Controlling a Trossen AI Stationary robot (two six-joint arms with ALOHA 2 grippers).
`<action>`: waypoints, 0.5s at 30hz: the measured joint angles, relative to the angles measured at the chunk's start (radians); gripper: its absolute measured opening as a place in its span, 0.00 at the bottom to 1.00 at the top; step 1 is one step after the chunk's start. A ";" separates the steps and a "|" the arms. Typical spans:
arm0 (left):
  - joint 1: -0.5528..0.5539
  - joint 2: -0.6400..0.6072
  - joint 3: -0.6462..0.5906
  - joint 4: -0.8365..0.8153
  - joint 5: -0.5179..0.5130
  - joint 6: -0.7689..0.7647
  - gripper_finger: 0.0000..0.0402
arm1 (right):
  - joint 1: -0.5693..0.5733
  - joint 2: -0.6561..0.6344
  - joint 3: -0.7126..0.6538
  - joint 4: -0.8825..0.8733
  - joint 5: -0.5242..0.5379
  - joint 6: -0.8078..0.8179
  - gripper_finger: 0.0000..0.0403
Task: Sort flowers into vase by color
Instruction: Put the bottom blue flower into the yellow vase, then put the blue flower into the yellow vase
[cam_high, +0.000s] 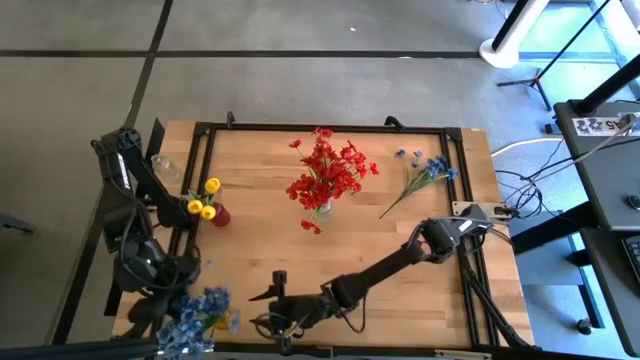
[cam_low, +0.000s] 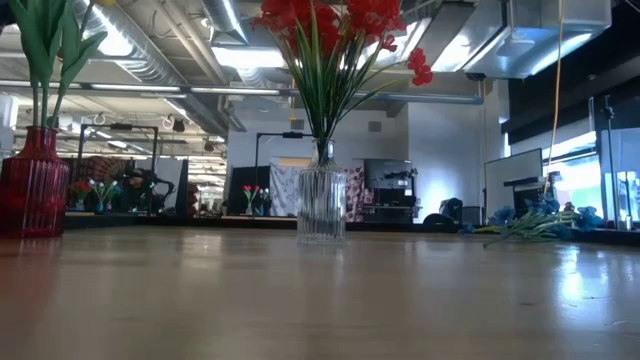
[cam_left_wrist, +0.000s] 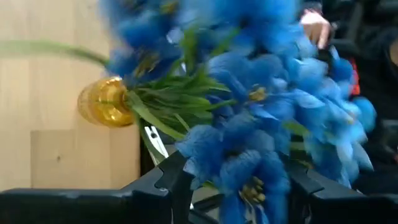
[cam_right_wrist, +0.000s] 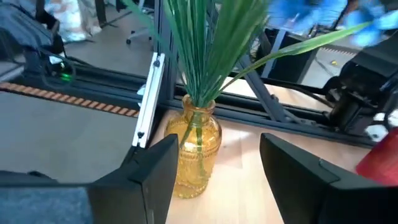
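While our left gripper (cam_high: 172, 300) hangs open-jawed over the blue flowers (cam_high: 200, 318) standing in the amber vase (cam_right_wrist: 194, 152) at the table's (cam_high: 400, 250) near left corner, our right gripper (cam_high: 268, 300) waits just beside it, fingers parted, holding nothing. More blue sprays (cam_high: 425, 172) lie far right.

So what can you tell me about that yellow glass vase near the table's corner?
The amber vase looks like ribbed, see-through glass with a round belly and a short narrow neck. It stands upright on the wooden table, near the front left corner beside the black frame rail. Green stems rise from its mouth and spread into a bunch of blue flowers. The right pincer sits open just in front of it, not touching; the left pincer is open among the blooms.
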 joint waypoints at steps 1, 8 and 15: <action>-0.004 -0.008 0.000 0.000 0.002 0.013 0.38 | 0.002 -0.001 0.000 -0.001 0.011 -0.017 0.56; -0.009 -0.065 0.000 0.001 -0.127 0.158 0.38 | 0.050 -0.028 0.000 -0.013 0.141 -0.081 0.56; -0.007 -0.113 0.000 0.097 -0.272 0.319 0.38 | 0.131 -0.104 0.000 -0.131 0.323 -0.100 0.56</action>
